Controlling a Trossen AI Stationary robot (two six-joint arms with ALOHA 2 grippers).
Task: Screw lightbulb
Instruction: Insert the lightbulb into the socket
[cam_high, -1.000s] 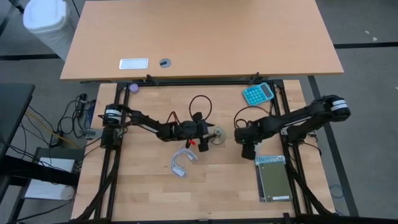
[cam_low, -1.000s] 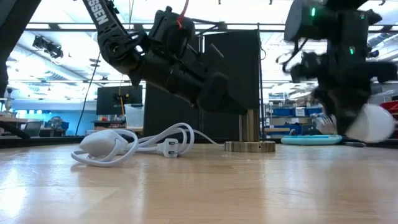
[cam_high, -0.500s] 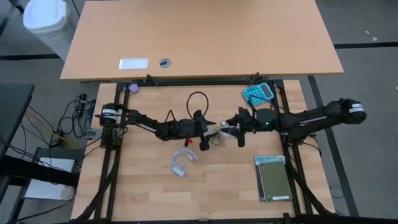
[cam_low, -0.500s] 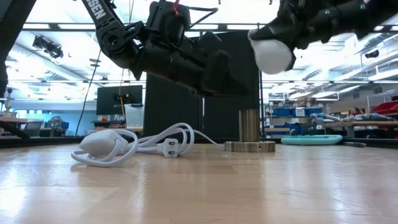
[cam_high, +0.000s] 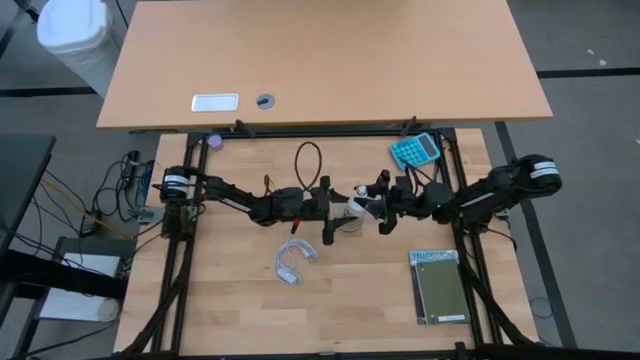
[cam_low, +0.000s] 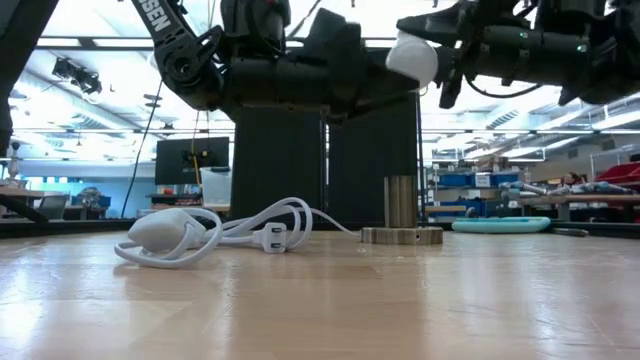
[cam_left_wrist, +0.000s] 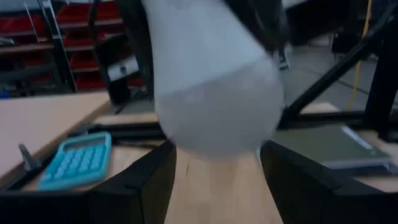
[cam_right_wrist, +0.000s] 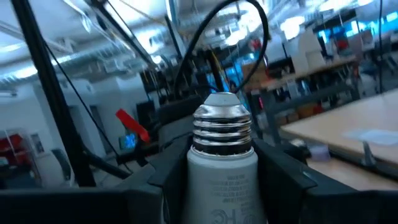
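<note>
- Lightbulb (cam_low: 413, 60) now high above the socket (cam_low: 401, 213), swung up and over from the right side where it hung low a second ago.
- Held roughly upright in the air, round end toward the left gripper (cam_high: 330, 207), screw base (cam_right_wrist: 222, 127) pointing up.
- Gripped by the right gripper (cam_right_wrist: 222, 180), fingers (cam_right_wrist: 283, 171) clamped narrow on the bulb's white neck, threads standing clear beyond them.
- Left gripper raised off the socket, up level with the bulb; fingers (cam_left_wrist: 146, 180) part-open, either side of the white globe (cam_left_wrist: 214, 102), touching or not, cannot tell.
- Looks like a handover in mid-air above the socket, not yet a screwing move: base not turned down toward the socket.
- Socket standing bare on the counter (cam_low: 320, 300), nothing steadying it.
- Coiled white cable (cam_low: 215, 232) lying well to the side of the socket, teal calculator (cam_high: 414, 150) well beyond it toward the counter's far edge.
- Next need, by judgement: bulb tipped base-down and lined up over the socket.
</note>
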